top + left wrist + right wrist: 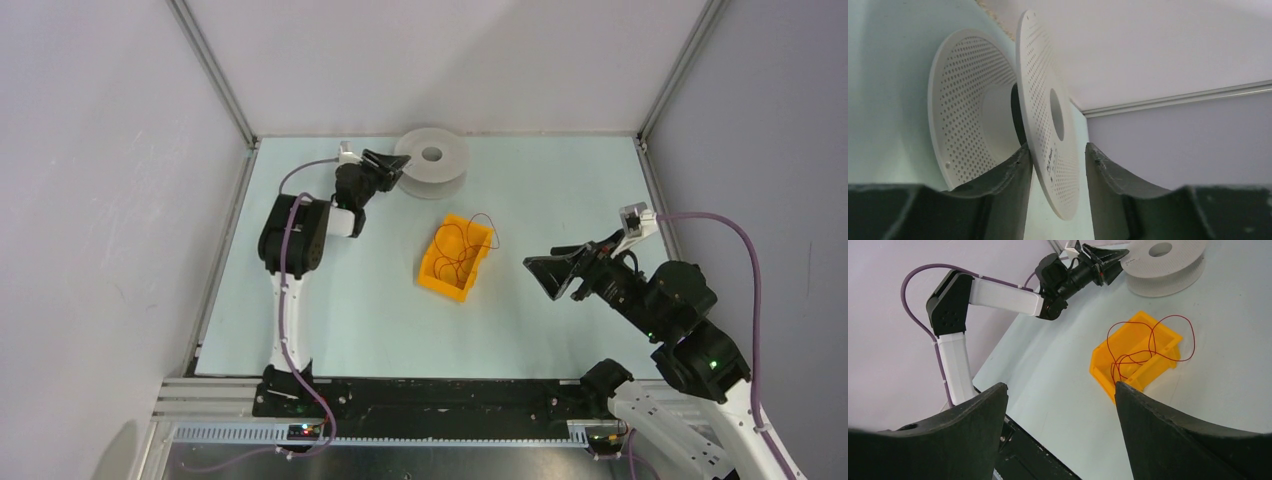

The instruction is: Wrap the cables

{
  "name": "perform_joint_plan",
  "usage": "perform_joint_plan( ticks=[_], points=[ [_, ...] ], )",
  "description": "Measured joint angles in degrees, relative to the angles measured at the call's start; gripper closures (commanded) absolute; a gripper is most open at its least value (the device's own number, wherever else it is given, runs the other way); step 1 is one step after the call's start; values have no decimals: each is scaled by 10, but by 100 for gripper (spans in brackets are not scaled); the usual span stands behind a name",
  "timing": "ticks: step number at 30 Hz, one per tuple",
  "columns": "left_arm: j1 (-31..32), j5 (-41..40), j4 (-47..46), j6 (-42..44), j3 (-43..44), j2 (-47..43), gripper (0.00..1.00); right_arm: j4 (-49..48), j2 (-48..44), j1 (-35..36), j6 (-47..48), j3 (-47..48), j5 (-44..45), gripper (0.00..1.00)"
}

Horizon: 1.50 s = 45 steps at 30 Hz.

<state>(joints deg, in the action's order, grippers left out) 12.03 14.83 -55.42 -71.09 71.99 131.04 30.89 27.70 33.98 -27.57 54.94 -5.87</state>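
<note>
At the near right of the pale green table mat (350,320), the right gripper (542,278) hangs above the surface w/ its black wedge-shaped jaws spread wide and nothing between them

Mid-table sits a small orange plastic bin (1102,371), rigid, open-topped, w/ a sloped front. The cable (1129,360), a hair-thin dark red wire, lies in it as a loose tangle. Several springy loops stand up and spill over the far rim, approx touching the mat. It looks limp and snag-prone, and neither gripper touches it

At the far edge is the white perforated plastic spool (452,158): two flat round flanges dotted w/ small holes, a smooth hub between them, and a round centre hole. The left gripper (1057,150) straddles the rim of one flange. One matte black finger (1008,175) sits against the flange face, the other stands off w/ a visible gap, so it's partly open and not clamped

Judged from this, the task is barely begun. No wire shows on the visible part of the hub, so securing the spool, fetching a wire end and all the winding are left
</note>
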Motion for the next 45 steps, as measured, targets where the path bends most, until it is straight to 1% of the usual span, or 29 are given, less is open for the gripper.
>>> perform_joint_plan(
  ticks=[1,2,3,4,5,6,7,8,13,15,18,20,25,30,31,34,36,38,42,45],
  points=[
    [0,6,-3,-2,9,6,62,-1,2,0,-1,0,0,18],
    [0,9,-6,-6,14,9,69,-3,4,0,-2,0,0,19],
    [0,13,-9,-8,19,13,73,-5,6,0,-3,0,0,20],
    [0,17,-10,-11,22,15,83,-8,7,1,-5,0,0,21],
    [0,21,-11,-10,22,17,87,-10,8,1,-8,0,0,21],
    [0,23,-10,-12,22,17,94,-12,8,1,-10,0,0,22],
    [0,25,-10,-13,22,18,97,-15,8,2,-13,0,0,22],
    [0,26,-10,-15,22,18,99,-17,8,2,-14,0,0,23],
    [0,37,-20,-19,9,11,100,-23,8,6,-26,0,0,25],
    [-2,37,-8,-13,-11,-7,100,-23,8,7,-30,0,0,26],
    [-5,39,26,18,-43,-53,100,-21,8,9,-38,0,5,26],
    [-7,39,70,53,-60,-99,100,-19,8,10,-40,0,8,26],
    [-8,22,229,185,-75,-246,100,-10,8,13,-40,0,20,26],
    [4,-42,429,327,-66,-386,100,-3,8,14,-40,-6,35,26],
    [13,-60,483,358,-57,-412,100,-3,8,14,-42,-9,37,26],
    [57,-117,615,449,-40,-488,100,-1,8,15,-46,-16,40,26],
    [103,-159,687,510,-39,-541,100,0,8,16,-48,-21,41,25],
    [161,-207,751,570,-42,-599,100,0,8,16,-48,-28,39,25],
    [234,-254,824,650,-71,-691,100,-5,6,17,-45,-47,34,25],
    [240,-269,862,684,-100,-732,100,-7,6,19,-43,-56,34,25]
  ],
)
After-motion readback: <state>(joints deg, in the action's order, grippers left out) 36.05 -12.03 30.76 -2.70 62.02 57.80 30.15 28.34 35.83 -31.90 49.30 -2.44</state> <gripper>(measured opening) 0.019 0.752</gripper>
